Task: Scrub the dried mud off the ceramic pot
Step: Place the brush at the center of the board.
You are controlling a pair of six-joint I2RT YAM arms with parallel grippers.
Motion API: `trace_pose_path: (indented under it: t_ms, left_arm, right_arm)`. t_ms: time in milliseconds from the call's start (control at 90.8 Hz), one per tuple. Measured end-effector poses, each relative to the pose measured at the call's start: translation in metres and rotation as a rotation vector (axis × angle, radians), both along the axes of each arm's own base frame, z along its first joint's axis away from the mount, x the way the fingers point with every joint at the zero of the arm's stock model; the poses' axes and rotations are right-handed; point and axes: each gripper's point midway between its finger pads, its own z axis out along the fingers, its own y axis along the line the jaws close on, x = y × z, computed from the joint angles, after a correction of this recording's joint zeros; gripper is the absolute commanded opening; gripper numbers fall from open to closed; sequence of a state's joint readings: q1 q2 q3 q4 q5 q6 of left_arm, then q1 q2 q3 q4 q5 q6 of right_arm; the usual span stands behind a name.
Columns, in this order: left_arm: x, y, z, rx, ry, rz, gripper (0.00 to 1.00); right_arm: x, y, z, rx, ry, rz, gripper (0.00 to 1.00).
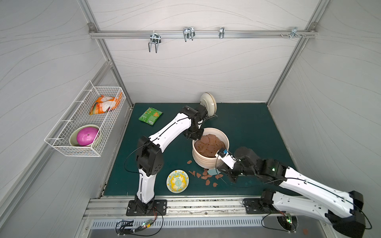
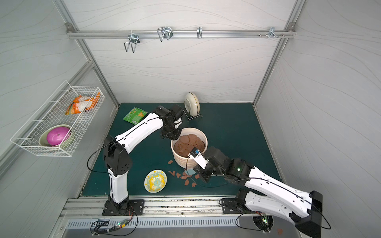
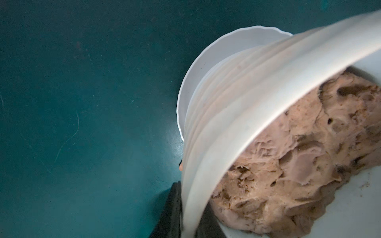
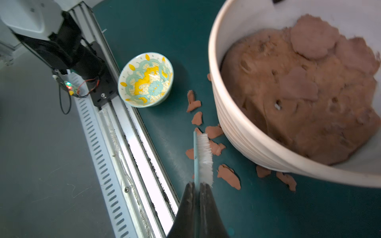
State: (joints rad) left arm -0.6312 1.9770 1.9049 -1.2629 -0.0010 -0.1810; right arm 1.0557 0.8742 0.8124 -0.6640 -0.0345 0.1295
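Note:
The ceramic pot (image 1: 204, 161) (image 2: 182, 161) stands mid-mat, cream and ribbed, and a lumpy brown mass (image 1: 208, 147) fills it. My left gripper (image 1: 194, 139) (image 3: 190, 214) is shut on the pot's far-left rim (image 3: 268, 99), one finger outside and one inside. Flakes of dried mud (image 1: 206, 177) (image 2: 186, 182) (image 4: 228, 177) lie on the mat by the pot's near side. My right gripper (image 1: 218, 171) (image 4: 197, 185) is low among them, shut on a brush (image 4: 204, 156) with a pale blue handle and white bristles. The bristles point at the pot's wall (image 4: 237, 134).
A yellow-patterned bowl (image 1: 177, 181) (image 4: 145, 80) sits near the front edge, left of the flakes. A green packet (image 1: 150, 116) and a cream dish (image 1: 208, 102) on a rack are at the back. A wire basket (image 1: 61, 142) hangs on the left wall.

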Motion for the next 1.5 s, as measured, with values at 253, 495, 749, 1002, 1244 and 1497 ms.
trace_pose_path:
  t_ms: [253,495,749,1002,1244,1497]
  left_arm:
    - [0.01,-0.003,0.0,0.007,-0.027,-0.11,0.05]
    - [0.017,-0.007,0.001,0.004,-0.06,-0.189,0.07]
    - [0.02,-0.009,0.001,0.002,-0.074,-0.224,0.11]
    - [0.022,-0.011,0.002,-0.004,-0.085,-0.246,0.33]
    - [0.027,-0.013,0.014,-0.028,-0.132,-0.226,0.54]
    - [0.027,0.005,0.06,-0.091,-0.284,-0.09,0.75]
  right_arm:
    - [0.013,-0.032,-0.008,-0.093,0.06,-0.233,0.0]
    - [0.045,-0.072,-0.008,-0.144,0.017,-0.467,0.0]
    - [0.08,-0.104,-0.004,-0.159,-0.04,-0.645,0.0]
    - [0.115,-0.119,0.003,-0.055,-0.049,-0.764,0.0]
    - [0.14,-0.117,-0.016,0.059,0.042,-0.799,0.0]
    - [0.168,-0.127,-0.042,0.219,0.157,-0.888,0.0]
